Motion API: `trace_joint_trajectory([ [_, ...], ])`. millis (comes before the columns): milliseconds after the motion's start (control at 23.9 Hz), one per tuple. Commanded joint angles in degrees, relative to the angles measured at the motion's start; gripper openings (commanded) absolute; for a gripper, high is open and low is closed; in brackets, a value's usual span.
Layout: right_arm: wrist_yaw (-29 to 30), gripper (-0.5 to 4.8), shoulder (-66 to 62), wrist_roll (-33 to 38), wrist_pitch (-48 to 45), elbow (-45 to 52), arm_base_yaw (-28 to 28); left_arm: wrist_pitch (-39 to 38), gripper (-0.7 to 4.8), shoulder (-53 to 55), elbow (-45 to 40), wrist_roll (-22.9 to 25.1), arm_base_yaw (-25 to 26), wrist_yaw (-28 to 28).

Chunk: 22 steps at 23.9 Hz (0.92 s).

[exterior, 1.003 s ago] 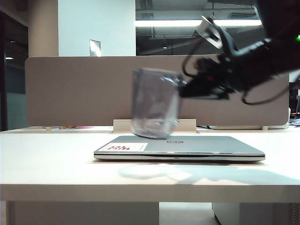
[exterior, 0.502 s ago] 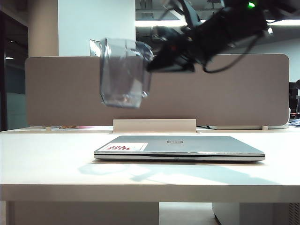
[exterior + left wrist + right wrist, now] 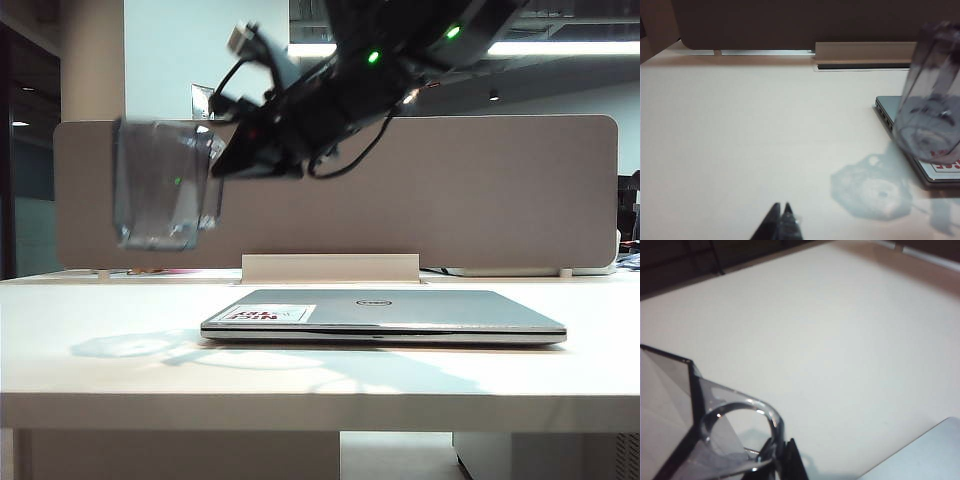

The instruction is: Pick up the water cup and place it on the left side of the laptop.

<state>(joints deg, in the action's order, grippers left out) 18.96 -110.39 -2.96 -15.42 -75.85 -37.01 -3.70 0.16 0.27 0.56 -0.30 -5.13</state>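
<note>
- Table (image 3: 100, 380): bare landing spot left of laptop (image 3: 400, 312).
- Cup (image 3: 160, 185): airborne above that spot, hanging by its handle; could swing, slip or tip if dropped.
- Right gripper (image 3: 782, 452): clamped on handle.
- Left gripper (image 3: 781, 220): closed, idle over the table.

The clear smoky water cup (image 3: 163, 185) hangs upright in the air, left of the closed silver laptop (image 3: 383, 316).

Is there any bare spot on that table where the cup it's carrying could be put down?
Yes. The table is bare between its left edge and the closed laptop; the water cup, held in the air by the right gripper, hangs over that patch. The front strip before the laptop is also free. The left gripper, shut, sits low near that side.
</note>
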Motion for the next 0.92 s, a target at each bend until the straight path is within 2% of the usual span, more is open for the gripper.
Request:
trace_joint_trajectory([
  [42,0.02,-0.02,-3.34,1.97,-0.22,-3.5,-0.13,0.81,-0.06,0.07,0.2,-0.13,0.0,-0.09],
  [460,-0.13,-0.01,-14.01,5.05,0.42,-13.51,0.07,0.98,-0.06,0.07,0.26,-0.13,0.0,-0.07],
  [920,-6.73,-0.02,-20.98,5.11,3.32,-21.88,0.15,6.21,-0.06,0.07,0.26,-0.13,0.0,-0.04],
])
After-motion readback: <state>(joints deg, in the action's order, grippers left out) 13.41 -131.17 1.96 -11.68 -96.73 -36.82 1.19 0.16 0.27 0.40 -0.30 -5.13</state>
